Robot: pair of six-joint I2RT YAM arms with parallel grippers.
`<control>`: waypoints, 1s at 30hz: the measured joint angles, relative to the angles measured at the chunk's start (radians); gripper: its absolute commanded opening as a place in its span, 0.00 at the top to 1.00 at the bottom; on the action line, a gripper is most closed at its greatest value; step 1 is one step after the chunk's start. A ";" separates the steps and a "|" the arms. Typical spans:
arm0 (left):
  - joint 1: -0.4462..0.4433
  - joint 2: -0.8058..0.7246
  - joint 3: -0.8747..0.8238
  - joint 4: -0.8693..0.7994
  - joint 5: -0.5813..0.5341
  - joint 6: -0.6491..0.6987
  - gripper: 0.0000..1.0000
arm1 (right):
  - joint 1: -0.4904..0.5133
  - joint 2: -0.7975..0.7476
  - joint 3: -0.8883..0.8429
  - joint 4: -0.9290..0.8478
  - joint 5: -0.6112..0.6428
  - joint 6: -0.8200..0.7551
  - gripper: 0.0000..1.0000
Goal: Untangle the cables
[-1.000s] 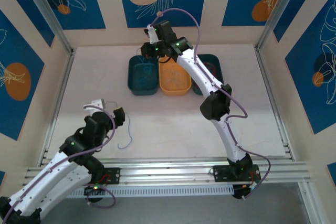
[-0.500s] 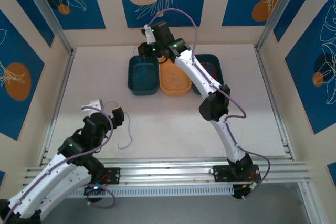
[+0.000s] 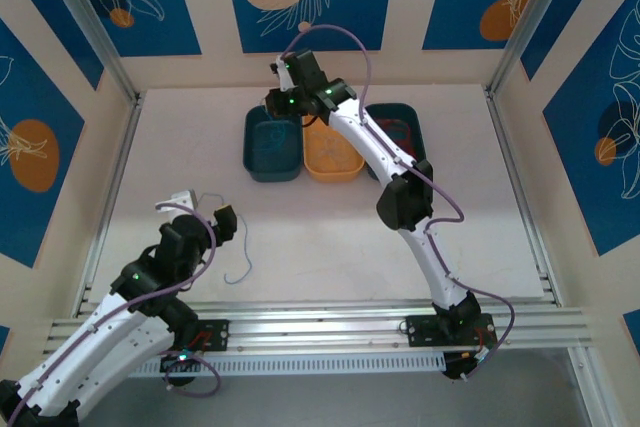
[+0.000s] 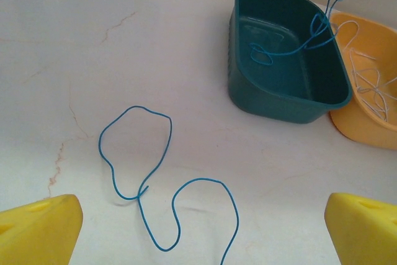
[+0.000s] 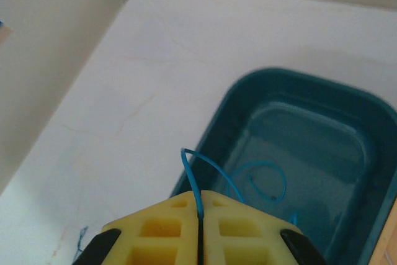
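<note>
A loose blue cable [image 4: 142, 178] lies in curls on the white table, just ahead of my left gripper [image 4: 201, 234], which is open with nothing between its yellow fingers [image 4: 43, 231]. In the top view this cable [image 3: 240, 247] lies right of the left gripper [image 3: 218, 215]. My right gripper [image 5: 200, 206] is shut on a second blue cable [image 5: 208, 169] and hangs over the left teal bin's [image 5: 205, 147] back rim. That cable trails down into the bin, where its loop [image 4: 291, 44] rests. White cables [image 4: 369, 85] lie in the orange bin [image 4: 360, 134].
Three bins stand in a row at the back: a teal one [image 3: 255, 162], an orange one [image 3: 333, 169] and another teal one [image 3: 412, 127] partly behind the right arm. Metal rails run along the table's sides and near edge [image 3: 320, 325].
The right gripper has come down a little above the left teal bin, holding the blue cable. The left arm has held still.
</note>
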 measured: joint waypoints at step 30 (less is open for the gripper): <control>0.211 0.209 -0.005 0.030 0.261 -0.060 0.00 | 0.032 -0.504 -0.735 0.060 0.134 0.008 0.01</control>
